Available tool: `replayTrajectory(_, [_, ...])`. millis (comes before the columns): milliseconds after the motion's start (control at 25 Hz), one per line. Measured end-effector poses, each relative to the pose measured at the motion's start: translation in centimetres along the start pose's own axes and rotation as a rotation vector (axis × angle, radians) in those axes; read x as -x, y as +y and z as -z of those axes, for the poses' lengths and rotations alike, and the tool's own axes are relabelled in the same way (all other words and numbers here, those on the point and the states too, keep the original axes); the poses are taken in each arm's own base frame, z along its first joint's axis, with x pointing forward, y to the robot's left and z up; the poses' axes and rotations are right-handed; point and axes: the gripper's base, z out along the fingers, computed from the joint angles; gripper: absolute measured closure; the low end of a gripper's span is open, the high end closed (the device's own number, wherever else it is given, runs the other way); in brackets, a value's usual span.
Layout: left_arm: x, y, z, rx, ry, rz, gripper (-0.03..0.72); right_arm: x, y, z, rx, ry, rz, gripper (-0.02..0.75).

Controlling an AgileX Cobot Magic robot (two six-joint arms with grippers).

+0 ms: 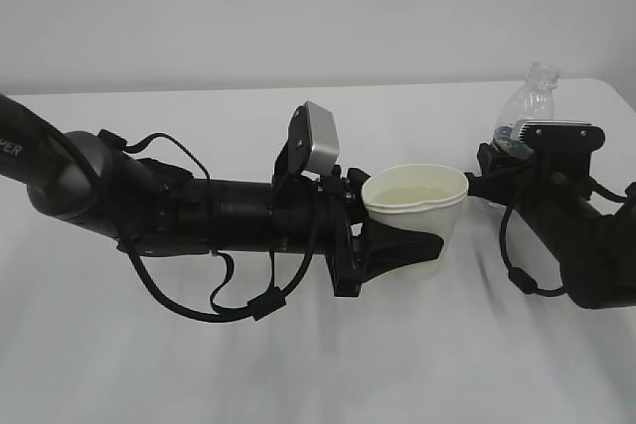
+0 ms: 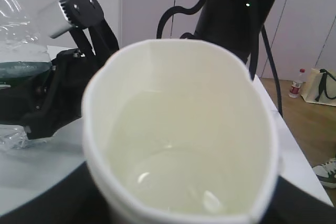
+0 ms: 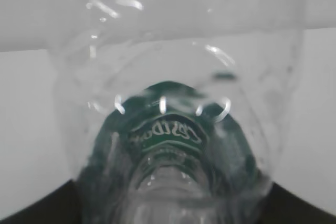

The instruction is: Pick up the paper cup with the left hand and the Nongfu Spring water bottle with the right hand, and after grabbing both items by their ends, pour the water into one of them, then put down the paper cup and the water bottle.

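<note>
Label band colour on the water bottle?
Dark green on the water bottle; right wrist view shows it best.

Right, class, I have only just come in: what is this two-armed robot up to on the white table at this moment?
The left hand grips the paper cup, which is up in the air above the middle of the white table and holds clear water. The right hand is closed on the water bottle, upright at the far right and apart from the cup. No water is flowing between them. Judging by the filled cup, the pouring looks done, and neither item has been released.
</note>
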Motion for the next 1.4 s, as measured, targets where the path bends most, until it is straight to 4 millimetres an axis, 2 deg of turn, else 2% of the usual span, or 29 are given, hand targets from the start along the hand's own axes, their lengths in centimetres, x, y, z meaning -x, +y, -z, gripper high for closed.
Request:
replayTrajectory(320, [0.0, 0.0, 0.0, 0.001, -0.001, 0.001, 0.263, 0.0, 0.1, 0.0, 0.012, -0.005, 0.005, 0.381])
replayTrajectory(440, [0.0, 0.0, 0.0, 0.001, -0.001, 0.001, 0.263, 0.0, 0.3, 0.0, 0.038, -0.005, 0.017, 0.318])
replayTrajectory(560, [0.0, 0.0, 0.0, 0.001, -0.001, 0.001, 0.263, -0.1, 0.5, 0.0, 0.053, -0.002, 0.024, 0.211])
replayTrajectory(680, [0.0, 0.0, 0.0, 0.001, -0.001, 0.001, 0.263, -0.3, 0.5, 0.0, 0.059, 0.006, 0.027, 0.151])
replayTrajectory(1080, [0.0, 0.0, 0.0, 0.001, -0.001, 0.001, 0.263, -0.7, 0.6, 0.7, 0.078, 0.031, 0.037, 0.132])
replayTrajectory(1400, [0.0, 0.0, 0.0, 0.001, -0.001, 0.001, 0.263, 0.5, 0.6, 2.3, 0.079, 0.03, 0.037, 0.132])
